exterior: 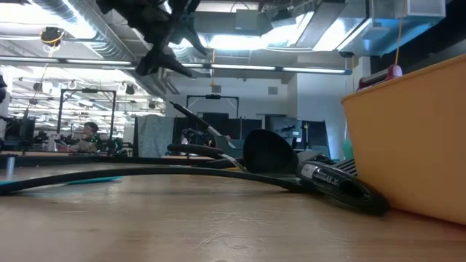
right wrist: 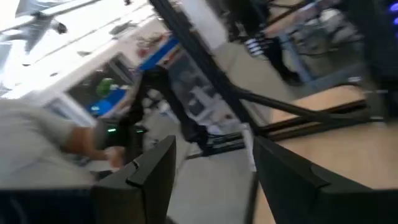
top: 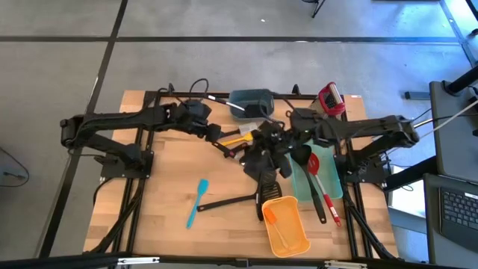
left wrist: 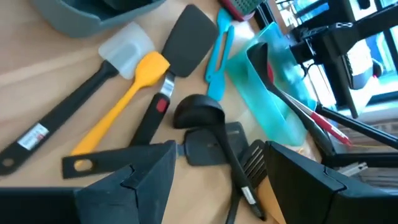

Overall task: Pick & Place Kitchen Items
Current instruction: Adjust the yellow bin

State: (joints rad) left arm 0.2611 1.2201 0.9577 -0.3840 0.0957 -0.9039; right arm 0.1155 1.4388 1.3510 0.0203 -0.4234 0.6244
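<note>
Left wrist view, nearest first: your left gripper point(left wrist: 217, 180) hangs with its two dark fingers spread wide and nothing between them. Directly past the fingertips lies a solid black turner point(left wrist: 214, 146), and touching it, the black ladle point(left wrist: 198, 112). Just beyond lie the yellow spatula point(left wrist: 124, 102), the white-headed spatula point(left wrist: 127, 50) with its black handle, another black turner point(left wrist: 186, 40) and a teal spatula point(left wrist: 216, 59). Their long axes all run roughly parallel, slanting away from the gripper, handles toward it and heads away. A grip across a handle therefore looks to be the likelier approach, in my judgement.

High view: the left gripper point(top: 224, 138) stands over the near edge of this heap, at the table's point(top: 164, 217) centre. The right gripper point(top: 287, 134) hovers just beside the heap's other edge; its fingers point(right wrist: 155, 174) stand apart and empty, pointed off the table. The left arm is thus the better aimed. Farther off lie the teal bin point(top: 332, 187), the orange bin point(top: 287, 235), the grey bin point(top: 250, 99) and a lone teal spatula point(top: 198, 200).
</note>
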